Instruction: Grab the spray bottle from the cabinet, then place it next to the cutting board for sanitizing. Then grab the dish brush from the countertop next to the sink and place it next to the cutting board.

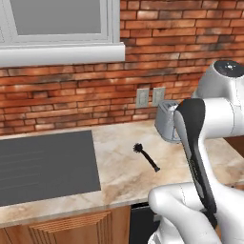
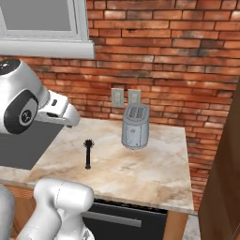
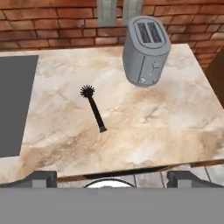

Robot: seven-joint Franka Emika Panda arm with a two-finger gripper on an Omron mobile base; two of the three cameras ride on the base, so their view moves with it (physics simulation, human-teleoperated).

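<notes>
Dish brush point(image 3: 93, 108) lies flat on the countertop point(image 3: 153, 127), bristle head toward the brick wall point(image 3: 57, 30), between the dark grey sink surround point(image 3: 15, 105) and the toaster point(image 3: 145, 50), touching neither. Gripper point(image 3: 112, 177) hangs above the counter's front edge, jaws wide apart, holding nothing.
</notes>
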